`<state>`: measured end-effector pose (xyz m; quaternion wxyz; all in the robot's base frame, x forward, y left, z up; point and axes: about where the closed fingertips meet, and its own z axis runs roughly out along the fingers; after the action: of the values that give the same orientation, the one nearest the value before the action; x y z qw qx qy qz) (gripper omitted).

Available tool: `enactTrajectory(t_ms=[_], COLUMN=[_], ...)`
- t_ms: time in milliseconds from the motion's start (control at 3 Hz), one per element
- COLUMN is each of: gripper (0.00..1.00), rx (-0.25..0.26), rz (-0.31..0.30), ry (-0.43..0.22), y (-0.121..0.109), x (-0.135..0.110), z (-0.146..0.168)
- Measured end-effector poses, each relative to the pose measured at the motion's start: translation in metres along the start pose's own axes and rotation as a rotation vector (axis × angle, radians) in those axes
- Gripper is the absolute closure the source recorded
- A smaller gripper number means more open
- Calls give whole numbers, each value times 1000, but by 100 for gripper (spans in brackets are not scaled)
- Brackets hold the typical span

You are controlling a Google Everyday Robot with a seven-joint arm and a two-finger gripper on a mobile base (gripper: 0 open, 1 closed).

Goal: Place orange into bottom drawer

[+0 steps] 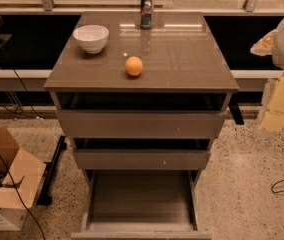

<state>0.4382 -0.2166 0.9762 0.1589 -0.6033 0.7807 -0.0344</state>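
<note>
Far right of orange [134, 66], end effector [278, 106] hovers.

White bowl [91, 37] and upright can [146, 10] on the cabinet top [182, 59], cardboard box [4, 184] on speckled floor [242, 184]

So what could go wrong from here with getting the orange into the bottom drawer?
The gripper sits far off at the right edge, so the whole reach is ahead. The orange is round and lies loose near the front edge of the cabinet top; a glancing touch could roll it off. The two upper drawers stand shut above the bottom drawer, so a lowering arm might clip them.
</note>
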Motion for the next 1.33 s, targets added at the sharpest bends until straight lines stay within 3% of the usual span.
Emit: enactTrajectory(t_ms=[333,1000,1333], gripper=[0,0,0], rx=[2,19,1], rz=[-1,-58,-71], ry=[-1,-131,-188], y=[0,-58,-81], x=[-1,-69,-102], z=[0,11,22])
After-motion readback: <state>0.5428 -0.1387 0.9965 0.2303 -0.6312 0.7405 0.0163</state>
